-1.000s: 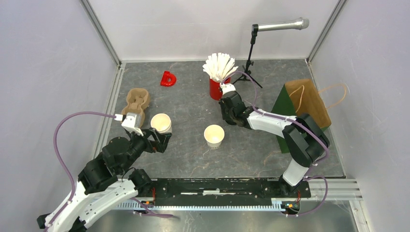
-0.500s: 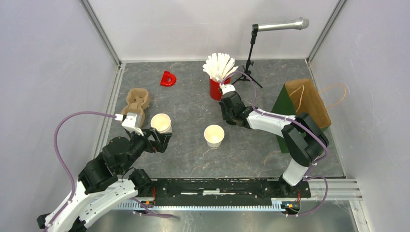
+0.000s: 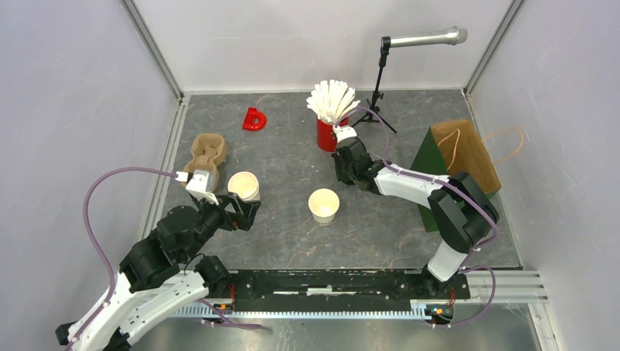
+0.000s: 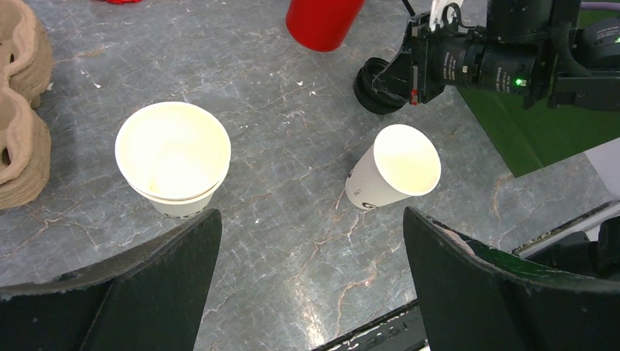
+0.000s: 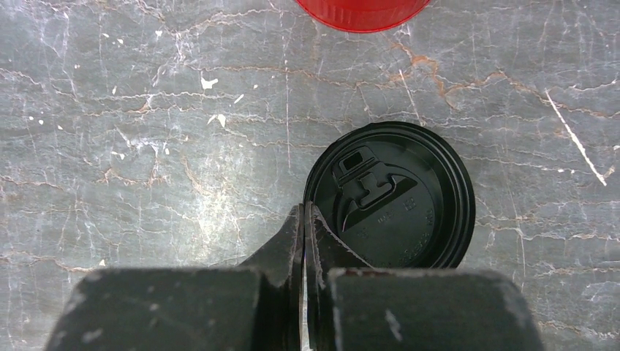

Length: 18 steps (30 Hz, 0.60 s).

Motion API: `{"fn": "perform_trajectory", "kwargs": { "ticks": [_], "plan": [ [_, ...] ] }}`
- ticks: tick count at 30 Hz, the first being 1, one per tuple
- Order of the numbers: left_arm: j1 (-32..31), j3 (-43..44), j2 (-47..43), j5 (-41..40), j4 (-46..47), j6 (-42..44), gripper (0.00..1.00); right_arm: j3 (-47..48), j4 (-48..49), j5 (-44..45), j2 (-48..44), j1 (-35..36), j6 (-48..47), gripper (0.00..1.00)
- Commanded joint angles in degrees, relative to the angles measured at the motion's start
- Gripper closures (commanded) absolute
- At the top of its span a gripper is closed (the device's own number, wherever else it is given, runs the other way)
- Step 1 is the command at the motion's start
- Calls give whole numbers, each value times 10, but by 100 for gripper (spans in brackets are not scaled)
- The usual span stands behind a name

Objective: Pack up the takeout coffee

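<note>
Barely begun: left cup (image 3: 243, 185) and middle cup (image 3: 323, 205) stand lidless on the bench (image 3: 292, 241), outside the carrier (image 3: 206, 155). Right hand (image 5: 303, 212) pressed together at the lid (image 5: 391, 197) rim, grip uncertain; left hand (image 4: 307, 219) spread, empty.

The left arm reaches forward, high above the table, and the left gripper (image 4: 311, 223) has its jaws spread wide. The right arm stretches forward and inward, elbow bent. The right gripper (image 5: 303, 219) angles downward, jaws apparently pressed fully together.
</note>
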Motion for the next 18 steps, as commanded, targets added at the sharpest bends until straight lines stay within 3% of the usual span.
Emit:
{"fn": "perform_trajectory", "kwargs": {
  "ticks": [1, 9, 15, 18],
  "plan": [
    [-2, 0, 6, -6, 9, -11, 0, -4, 14, 1, -36, -4, 7, 100],
    [-2, 1, 6, -6, 9, -11, 0, -11, 14, 0, -38, -5, 7, 95],
    [-2, 1, 6, -6, 9, -11, 0, -16, 34, -24, -37, -11, 1, 100],
    [-2, 0, 5, -7, 9, -11, 0, -18, 33, -24, -40, -14, -1, 95]
  ]
}}
